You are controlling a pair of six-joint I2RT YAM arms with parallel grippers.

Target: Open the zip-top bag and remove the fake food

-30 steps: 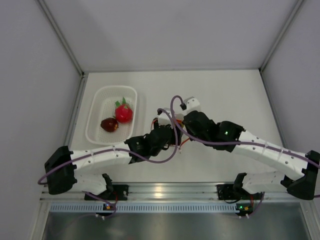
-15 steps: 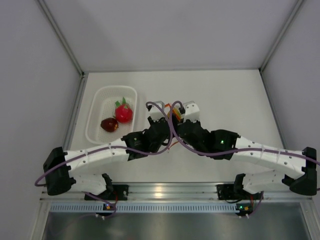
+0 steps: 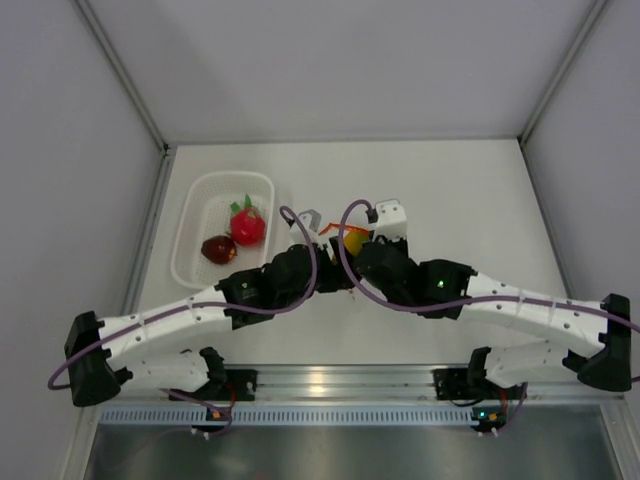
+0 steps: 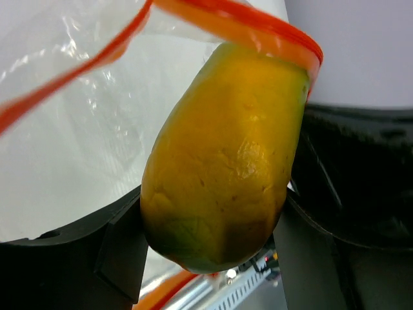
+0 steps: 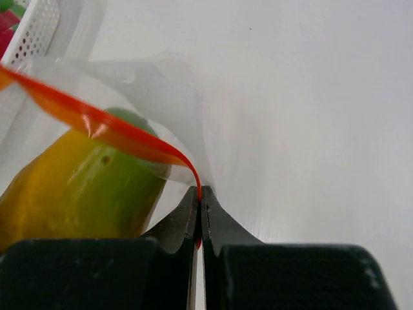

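The yellow fruit (image 4: pixel 226 148) is clamped in the left gripper (image 4: pixel 213 236), at the mouth of the bag (image 4: pixel 71 135), whose orange strip (image 5: pixel 97 119) is pinched by the closed right gripper (image 5: pixel 200 205); a straight pull away from that anchored strip is advised.

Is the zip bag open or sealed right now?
Open. On the bag, the orange strip is parted into a loop around the yellow fruit; the right fingers pinch the strip.
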